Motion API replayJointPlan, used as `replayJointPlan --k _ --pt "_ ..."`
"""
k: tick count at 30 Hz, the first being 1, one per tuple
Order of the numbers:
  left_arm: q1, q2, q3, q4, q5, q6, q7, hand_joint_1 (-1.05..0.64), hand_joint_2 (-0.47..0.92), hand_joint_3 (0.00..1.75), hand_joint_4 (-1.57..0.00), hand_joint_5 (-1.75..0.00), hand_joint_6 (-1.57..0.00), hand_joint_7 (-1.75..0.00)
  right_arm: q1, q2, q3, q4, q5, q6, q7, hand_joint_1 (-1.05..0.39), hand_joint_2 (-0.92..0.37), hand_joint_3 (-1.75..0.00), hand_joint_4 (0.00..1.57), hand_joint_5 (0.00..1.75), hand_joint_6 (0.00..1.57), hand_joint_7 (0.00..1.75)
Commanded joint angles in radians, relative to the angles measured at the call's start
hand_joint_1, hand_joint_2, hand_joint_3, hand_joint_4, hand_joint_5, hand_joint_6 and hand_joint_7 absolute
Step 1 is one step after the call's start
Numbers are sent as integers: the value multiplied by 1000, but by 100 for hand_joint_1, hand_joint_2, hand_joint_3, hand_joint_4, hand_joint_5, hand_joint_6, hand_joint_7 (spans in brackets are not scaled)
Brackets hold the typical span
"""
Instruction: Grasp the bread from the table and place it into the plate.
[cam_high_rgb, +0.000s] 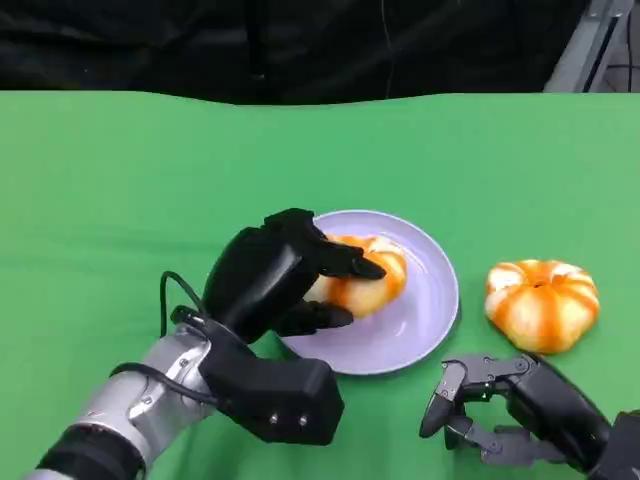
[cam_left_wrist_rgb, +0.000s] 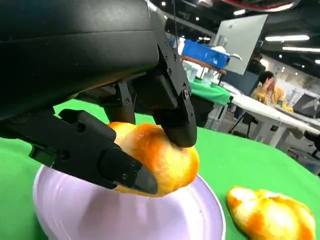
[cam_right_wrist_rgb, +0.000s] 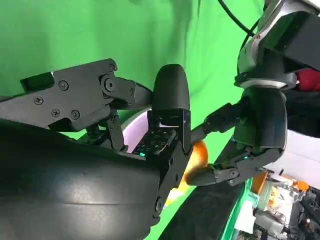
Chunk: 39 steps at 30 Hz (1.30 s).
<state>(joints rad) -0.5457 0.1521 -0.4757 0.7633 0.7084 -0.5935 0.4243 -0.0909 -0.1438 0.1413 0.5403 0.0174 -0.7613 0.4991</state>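
Observation:
My left hand (cam_high_rgb: 275, 275) grips an orange-and-cream bread roll (cam_high_rgb: 372, 280) over the lavender plate (cam_high_rgb: 425, 315) at the table's middle. In the left wrist view the fingers (cam_left_wrist_rgb: 115, 160) clamp the roll (cam_left_wrist_rgb: 165, 160) just above the plate's bowl (cam_left_wrist_rgb: 100, 210). A second, pumpkin-shaped bread (cam_high_rgb: 541, 303) lies on the green cloth to the right of the plate; it also shows in the left wrist view (cam_left_wrist_rgb: 272, 217). My right hand (cam_high_rgb: 510, 410) rests low at the front right, fingers closed, holding nothing, just in front of that second bread. The right wrist view shows my left hand (cam_right_wrist_rgb: 255, 130) with the roll (cam_right_wrist_rgb: 199, 155).
The green tablecloth (cam_high_rgb: 120, 180) stretches wide to the left and behind the plate. A dark backdrop runs along the table's far edge. In the left wrist view, other tables and a seated person (cam_left_wrist_rgb: 267, 90) lie beyond.

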Motion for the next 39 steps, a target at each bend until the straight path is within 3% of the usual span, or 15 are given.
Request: replayJointPlan --k 1,13,14,16,19,20,24,31,35,39 --pt "-49 -4 7 53 -26 -10 -37 -9 87 0 -69 -112 -105 -21 8 -7 0 4 8 -8 0 -9 -86 -56 72 160 82 112" --pt "-148 -25 -11 235 -35 -50 -53 -11 89 0 -71 -97 -107 -10 8 -12 13 -6 -7 -4 -7 -10 -86 -56 72 160 80 112" --pt "-157 -23 -12 254 -33 -51 -52 -13 89 0 -71 -89 -105 -8 6 -12 14 -5 -9 -5 -7 -10 -86 -57 72 160 80 112" --pt "-171 -22 -14 281 -30 -55 -49 -19 91 2 -86 -34 -99 -2 3 -12 16 -4 -10 -7 -7 -9 -86 -58 73 160 80 113" --pt "-180 -21 -18 299 -25 -63 -35 -21 92 2 -92 -17 -98 0 2 -13 17 -2 -10 -7 -7 -9 -86 -58 73 160 80 113" --pt "-183 -21 -20 303 -21 -67 -26 -38 92 8 -84 -10 -85 0 2 -14 17 -1 -9 -7 -6 -9 -86 -58 73 160 79 114" --pt "-193 -19 -27 319 -16 -72 -15 -59 92 17 -76 -2 -69 0 0 -15 18 2 -11 -11 -5 -9 -86 -59 72 160 79 114" --pt "-197 -20 -10 325 -68 -78 -108 -75 92 26 -63 0 -55 0 -1 -15 20 3 -2 -7 5 -9 -85 -59 72 160 78 115" --pt "-194 -13 11 302 -119 -64 -241 -86 92 53 -41 0 -29 0 -2 -17 23 -3 -11 -4 5 -10 -85 -60 71 160 78 116" --pt "-188 -11 20 282 -132 -54 -279 -89 92 60 -36 0 -24 0 -3 -17 24 1 -11 -8 4 -9 -84 -61 71 160 77 117"
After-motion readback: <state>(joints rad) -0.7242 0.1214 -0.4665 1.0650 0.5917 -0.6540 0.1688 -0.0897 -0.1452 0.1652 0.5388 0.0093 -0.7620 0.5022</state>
